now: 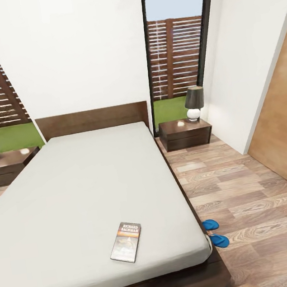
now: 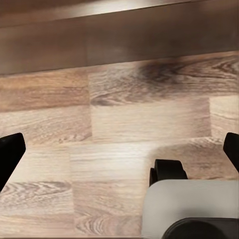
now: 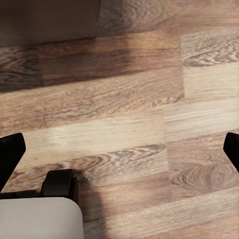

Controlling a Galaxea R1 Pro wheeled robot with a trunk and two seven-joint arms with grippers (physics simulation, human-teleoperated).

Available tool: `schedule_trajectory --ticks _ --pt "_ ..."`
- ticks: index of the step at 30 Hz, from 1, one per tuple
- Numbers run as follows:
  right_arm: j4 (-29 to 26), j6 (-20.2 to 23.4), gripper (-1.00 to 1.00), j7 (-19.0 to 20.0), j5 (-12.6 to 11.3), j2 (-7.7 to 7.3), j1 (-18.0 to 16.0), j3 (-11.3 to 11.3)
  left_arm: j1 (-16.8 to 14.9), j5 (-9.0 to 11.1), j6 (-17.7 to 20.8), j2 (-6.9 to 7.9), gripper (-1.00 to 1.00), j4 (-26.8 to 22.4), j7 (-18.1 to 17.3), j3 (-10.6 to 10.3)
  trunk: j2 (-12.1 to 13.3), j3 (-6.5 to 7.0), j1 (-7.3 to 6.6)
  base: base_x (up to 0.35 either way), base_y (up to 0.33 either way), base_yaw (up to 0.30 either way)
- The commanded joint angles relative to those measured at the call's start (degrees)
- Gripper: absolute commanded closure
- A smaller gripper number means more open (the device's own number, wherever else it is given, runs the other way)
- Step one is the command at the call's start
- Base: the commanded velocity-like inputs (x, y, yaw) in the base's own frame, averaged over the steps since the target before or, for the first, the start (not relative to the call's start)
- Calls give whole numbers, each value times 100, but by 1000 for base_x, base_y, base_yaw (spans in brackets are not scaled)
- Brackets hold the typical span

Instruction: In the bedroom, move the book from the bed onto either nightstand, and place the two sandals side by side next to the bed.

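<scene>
Item 1 — the bed: large, pale-grey mattress on a dark-brown frame, headboard against the white wall. Taken as landmark for all entries below.

Item 2 — the book: lies flat on the mattress near the foot of the bed, toward the side where the sandals are. Cover up, orange band showing.

Item 3 — the two sandals: bright blue, on the wood floor close against the bed's side near its foot corner; they lie near each other, partly hidden by the mattress edge, so whether they are properly side by side cannot be told.

Item 4 — nightstands: one beside the head of the bed on the sandals' side, carrying a lamp; another on the opposite side, also with a lamp.

Item 5 — left tool and right tool: each spread wide, fingers at the frame edges, nothing between them, both hanging over bare floor beside the bed frame.

Step in hand: approach; nothing grasped yet. The next move likely calls for raising an arm over the mattress and reaching to the book, then carrying it to a nightstand.
</scene>
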Motion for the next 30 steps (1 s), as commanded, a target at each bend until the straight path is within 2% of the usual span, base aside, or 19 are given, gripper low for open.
schedule_trajectory --ticks 1,6,10,12,14,15,20,21,24,26,27,28,30 --pt "8 -21 -100 11 59 -2 -4 -50 9 44 -14 1 -100 1 16 -47 -3 -5 0 2 0 0" --pt "8 -23 -100 11 59 -2 -4 -50 54 58 -15 11 -100 6 25 -34 -3 -5 0 1 0 0" --pt "8 -21 -100 11 59 -5 -4 -50 229 105 -22 81 -100 52 49 -3 -3 -5 0 0 0 0" --pt "8 -21 -100 11 59 -5 -4 -50 385 181 -26 228 -100 84 61 29 -3 -5 0 0 0 0" --pt "8 -22 -100 11 59 -4 -4 -50 518 339 -30 477 -100 104 69 105 -3 -5 0 0 0 0" --pt "8 -22 -100 11 59 -4 -4 -50 518 339 -30 477 -100 104 69 105 -3 -5 0 0 0 0" --pt "8 -22 -100 11 59 -7 -4 -50 702 1003 -38 1323 -100 139 77 395 -3 -5 0 0 0 0" --pt "8 -21 -100 11 59 -6 -4 -50 702 1003 -38 1323 -100 139 77 395 -3 -5 0 0 0 0" --pt "8 -22 -100 11 59 -5 -4 -50 746 1503 -35 1894 -100 144 80 522 -3 -5 0 0 0 0" --pt "8 -21 -100 11 59 -4 -4 -50 753 1845 -22 2225 -100 146 83 584 -3 -5 0 0 0 0" --pt "8 -20 -100 11 59 -3 -4 -50 751 2003 -15 2369 -100 147 86 609 -3 -5 0 0 0 0" --pt "8 -20 -100 11 59 -3 -4 -50 751 2003 -15 2369 -100 147 86 609 -3 -5 0 0 0 0" --pt "8 -22 -100 11 59 -3 -4 -50 741 2273 -3 2648 -100 143 104 652 -3 -5 0 0 0 0"
